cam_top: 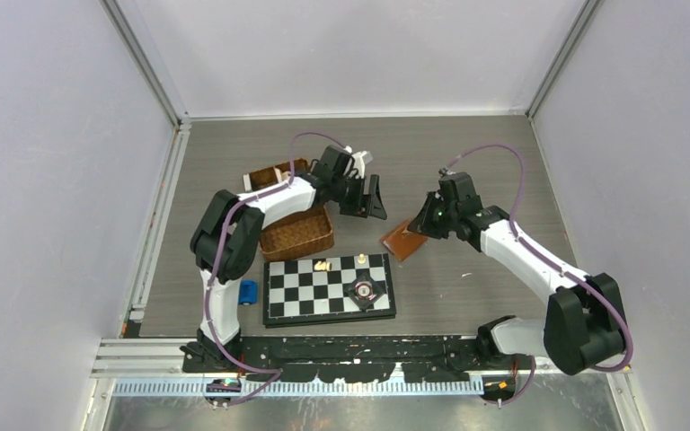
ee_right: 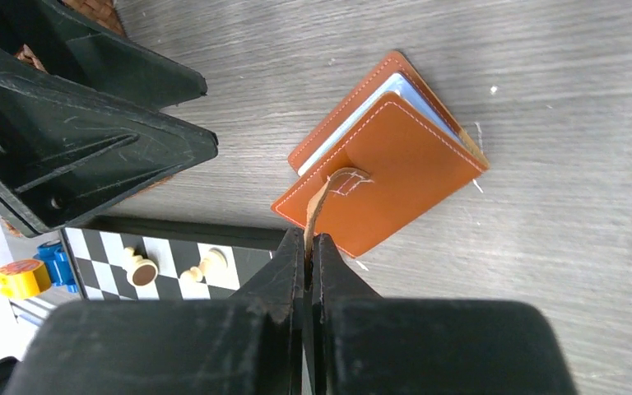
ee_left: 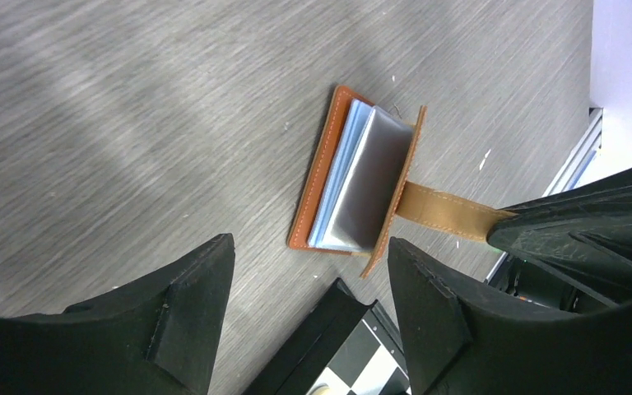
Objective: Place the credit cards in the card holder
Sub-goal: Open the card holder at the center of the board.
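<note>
Two robot arms reach over a big grey table [cam_top: 467,153]: the left arm [cam_top: 234,224] and the right arm [cam_top: 530,256]. A black and white chessboard [cam_top: 328,287] lies near the arm bases. A brown wicker basket [cam_top: 296,235] sits just behind the board, under the left arm.

The card holder [cam_top: 404,240] [ee_left: 317,193] [ee_right: 403,169] lies on the bare table past the far right corner of the board, between the two grippers. Its bottom cover is flat on the table and its top cover is lifted a little. Pale blue credit cards [ee_left: 341,177] [ee_right: 354,123] are tucked between the covers.

The left gripper [cam_top: 368,202] [ee_left: 311,247] hangs to the left of the holder. Its fingers are spread wide and it grips nothing. The right gripper [cam_top: 422,223] [ee_right: 309,239] is squeezed tight on the end of the holder's tan strap [ee_left: 448,210] [ee_right: 317,206], and the strap is pulled out straight.

A small blue thing [cam_top: 248,291] sits just left of the board. Little pale chess pieces [cam_top: 323,265] stand on the board's far edge.
</note>
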### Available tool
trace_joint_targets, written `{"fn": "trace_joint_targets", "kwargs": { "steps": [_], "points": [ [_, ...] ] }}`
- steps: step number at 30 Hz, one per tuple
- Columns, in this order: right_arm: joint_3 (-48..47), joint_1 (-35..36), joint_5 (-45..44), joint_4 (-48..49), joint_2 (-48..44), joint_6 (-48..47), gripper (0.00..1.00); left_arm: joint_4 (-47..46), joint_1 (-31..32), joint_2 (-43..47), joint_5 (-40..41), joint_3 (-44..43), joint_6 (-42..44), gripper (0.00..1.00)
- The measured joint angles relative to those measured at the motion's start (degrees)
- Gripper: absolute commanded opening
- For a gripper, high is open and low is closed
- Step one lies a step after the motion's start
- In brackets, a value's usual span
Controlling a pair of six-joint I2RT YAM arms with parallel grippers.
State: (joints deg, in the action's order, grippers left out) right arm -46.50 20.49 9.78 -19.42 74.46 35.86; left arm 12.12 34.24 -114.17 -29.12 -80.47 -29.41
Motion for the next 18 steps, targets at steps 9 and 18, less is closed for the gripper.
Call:
{"fn": "trace_joint_targets", "kwargs": {
  "steps": [9,18],
  "points": [
    [0.22,0.0,-9.22,-9.7,-5.09,1.86,0.0,0.66,3.67,-1.51,2.56,-0.66,1.57,0.68],
    [0.55,-0.02,-15.1,-16.11,-7.13,5.27,0.0,0.81,5.33,-2.29,4.09,-1.2,2.43,0.65]
  ]
}}
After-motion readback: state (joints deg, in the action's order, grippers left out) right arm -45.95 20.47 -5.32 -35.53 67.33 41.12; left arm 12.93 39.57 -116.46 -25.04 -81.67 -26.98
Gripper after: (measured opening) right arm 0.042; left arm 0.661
